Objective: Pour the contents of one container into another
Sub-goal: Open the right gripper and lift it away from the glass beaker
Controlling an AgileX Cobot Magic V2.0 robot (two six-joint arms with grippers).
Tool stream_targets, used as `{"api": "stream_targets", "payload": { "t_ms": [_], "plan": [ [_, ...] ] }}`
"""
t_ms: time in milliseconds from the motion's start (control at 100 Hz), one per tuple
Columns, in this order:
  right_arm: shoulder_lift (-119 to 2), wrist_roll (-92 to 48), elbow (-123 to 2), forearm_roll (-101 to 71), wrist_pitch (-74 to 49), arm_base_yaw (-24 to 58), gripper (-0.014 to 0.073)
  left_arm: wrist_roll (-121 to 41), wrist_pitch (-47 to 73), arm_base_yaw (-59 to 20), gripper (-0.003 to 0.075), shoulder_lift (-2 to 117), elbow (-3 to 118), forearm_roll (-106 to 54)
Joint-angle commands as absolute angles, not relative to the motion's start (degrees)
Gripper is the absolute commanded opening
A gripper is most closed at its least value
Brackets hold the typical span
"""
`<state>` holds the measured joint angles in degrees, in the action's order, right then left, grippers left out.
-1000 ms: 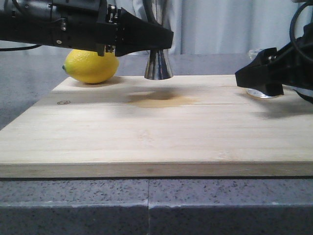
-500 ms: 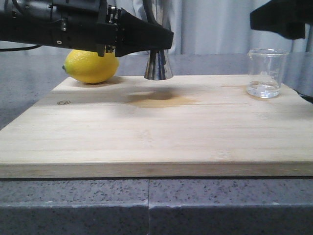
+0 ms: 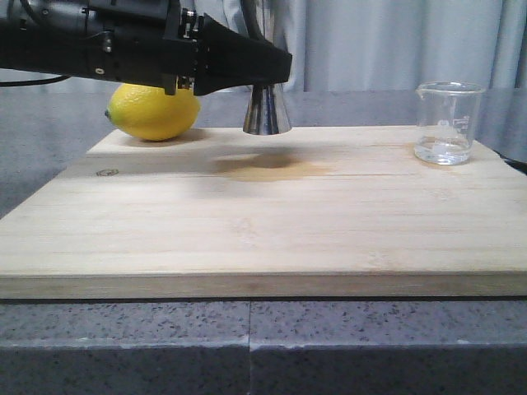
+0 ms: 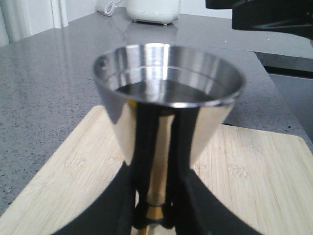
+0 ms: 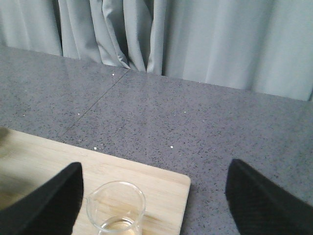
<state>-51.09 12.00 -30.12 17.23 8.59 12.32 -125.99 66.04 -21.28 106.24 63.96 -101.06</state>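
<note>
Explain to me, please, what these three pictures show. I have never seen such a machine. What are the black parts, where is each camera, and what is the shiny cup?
The machine is a robot with two arms; each ends in a two-fingered gripper. One picture looks forward over the table; the other two come from cameras on the wrists.

On the wooden board lie a lemon and a glass beaker holding a little clear liquid.

The black shape in the front view is the left gripper. It holds a shiny steel measuring cup by its narrow middle, above the board. The left wrist picture looks into this cup from close by; there seems to be liquid inside.

The right wrist picture looks down on the beaker between the right gripper's open fingers, which touch nothing.
</note>
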Motion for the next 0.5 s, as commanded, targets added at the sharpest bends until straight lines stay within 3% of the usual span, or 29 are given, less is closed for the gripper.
{"api": "stream_targets", "payload": {
  "t_ms": [0,490],
  "plan": [
    [-49.9,12.12,-32.25,16.86,12.04,12.01,0.0544,-125.62,72.13,-21.84,-0.0003,103.64,65.56,-106.01],
    [-49.66,12.12,-32.25,16.86,12.36,12.01,0.0544,-125.62,72.13,-21.84,-0.0002,103.64,65.56,-106.01]
  ]
}}
